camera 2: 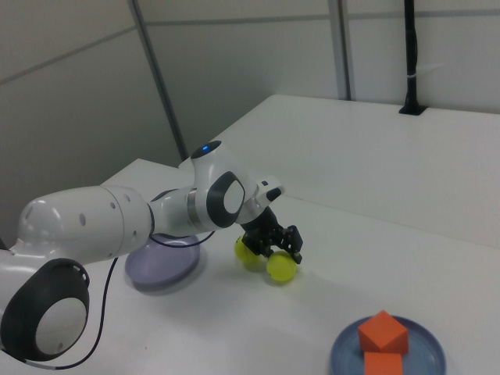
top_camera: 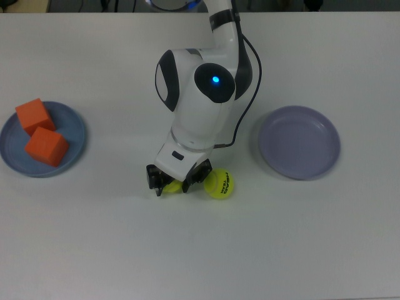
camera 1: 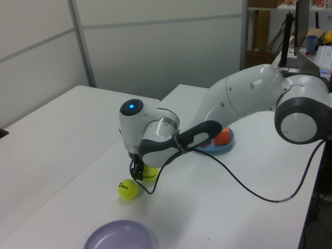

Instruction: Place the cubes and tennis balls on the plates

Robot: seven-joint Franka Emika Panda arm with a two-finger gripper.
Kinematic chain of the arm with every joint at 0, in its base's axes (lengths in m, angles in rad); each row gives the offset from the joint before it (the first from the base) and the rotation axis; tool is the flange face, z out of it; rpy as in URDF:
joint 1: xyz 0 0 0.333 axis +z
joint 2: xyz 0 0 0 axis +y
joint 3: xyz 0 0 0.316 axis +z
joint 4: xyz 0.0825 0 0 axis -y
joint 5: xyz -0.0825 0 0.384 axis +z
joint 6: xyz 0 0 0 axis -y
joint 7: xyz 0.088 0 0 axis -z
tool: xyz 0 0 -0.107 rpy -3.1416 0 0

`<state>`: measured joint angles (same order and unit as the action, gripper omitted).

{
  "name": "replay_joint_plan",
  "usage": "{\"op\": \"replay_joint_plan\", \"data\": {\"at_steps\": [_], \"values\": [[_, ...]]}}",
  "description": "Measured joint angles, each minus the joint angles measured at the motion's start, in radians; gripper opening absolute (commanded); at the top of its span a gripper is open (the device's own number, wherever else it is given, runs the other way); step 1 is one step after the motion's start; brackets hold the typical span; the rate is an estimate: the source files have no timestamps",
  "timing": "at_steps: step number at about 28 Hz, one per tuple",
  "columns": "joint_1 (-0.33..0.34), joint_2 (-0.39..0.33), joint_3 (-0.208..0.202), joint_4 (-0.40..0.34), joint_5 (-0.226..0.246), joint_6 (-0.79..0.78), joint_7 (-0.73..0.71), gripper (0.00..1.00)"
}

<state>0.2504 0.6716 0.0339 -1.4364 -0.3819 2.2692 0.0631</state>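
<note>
Top view. The gripper (top_camera: 175,182) is lowered onto the tabletop (top_camera: 312,250) with its fingers spread to either side of the nearer tennis ball (top_camera: 173,185), which it largely covers; whether the pads touch the felt cannot be told. The second tennis ball (top_camera: 219,184) lies just beside it, toward the top view's right, lettering facing up. Both cubes (top_camera: 40,132) sit on the blue plate (top_camera: 74,131); the lavender plate (top_camera: 300,142) is bare.

Left view. The straddled ball (camera 1: 150,173) shows beneath the wrist, the free ball (camera 1: 127,189) nearer the camera, the lavender plate (camera 1: 119,236) at the lower edge.

Right view. The two balls (camera 2: 269,262) lie a little apart under the gripper (camera 2: 275,238).

Handling, as judged: a tennis ball is light, springy and felt-covered, so it should grip well. It may roll if nudged off-centre. Being round, it has no long axis or heading; take hold across the widest diameter.
</note>
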Motion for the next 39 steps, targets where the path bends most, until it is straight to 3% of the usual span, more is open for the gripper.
{"op": "replay_joint_plan", "data": {"at_steps": [3,4,5,6,15,30,39], "values": [[0.001,0.000,0.000,0.000,0.000,0.000,0.000,0.34],[0.001,0.000,0.000,0.000,0.000,0.000,0.000,0.45],[0.001,0.000,0.000,0.000,0.000,0.000,0.000,0.69],[0.001,0.000,0.000,0.000,0.000,0.000,0.000,1.00],[0.001,-0.016,-0.003,0.005,0.000,-0.040,0.001,1.00],[0.008,-0.132,0.003,0.008,0.000,-0.520,-0.004,1.00],[0.023,-0.132,0.018,-0.027,-0.012,-0.632,-0.012,1.00]]}}
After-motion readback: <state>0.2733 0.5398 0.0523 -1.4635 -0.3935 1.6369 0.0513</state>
